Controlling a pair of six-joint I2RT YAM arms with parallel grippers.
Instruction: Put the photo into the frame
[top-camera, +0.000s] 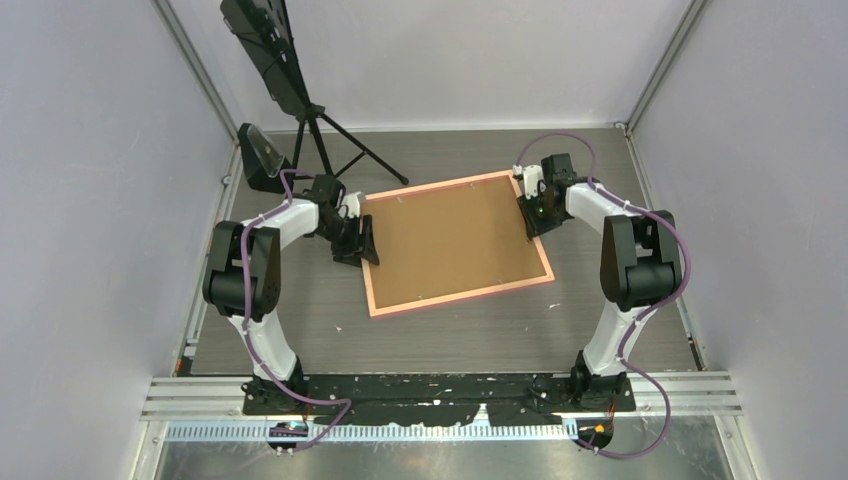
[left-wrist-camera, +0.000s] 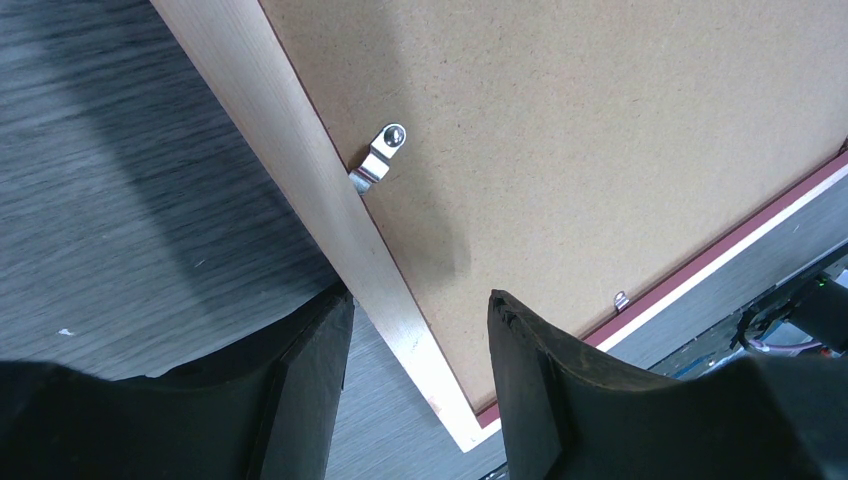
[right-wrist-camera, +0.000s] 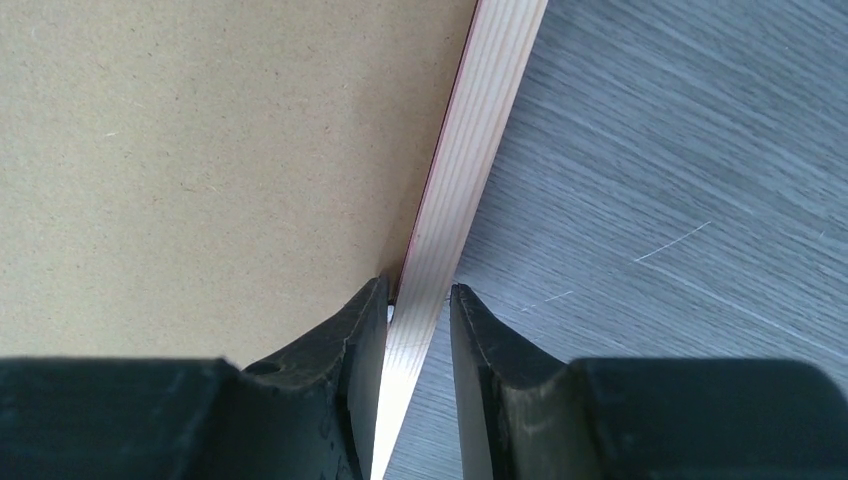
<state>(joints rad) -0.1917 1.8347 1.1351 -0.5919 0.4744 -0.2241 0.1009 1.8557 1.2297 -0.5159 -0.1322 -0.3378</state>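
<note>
The salmon-pink frame lies face down in the middle of the table. The brown backing board fills it, and a metal clip on the board reaches to the rail. The photo is hidden. My left gripper is open at the frame's left rail. In the left wrist view the gripper straddles that rail near a corner, one finger over the table and one over the board. My right gripper is at the right rail near its middle. In the right wrist view it is closed on the rail.
A black tripod carrying a dark device stands at the back left, close to the left arm. A clear plastic piece sits by the left wall. Grey walls enclose the table on three sides. A metal rail runs along the near edge.
</note>
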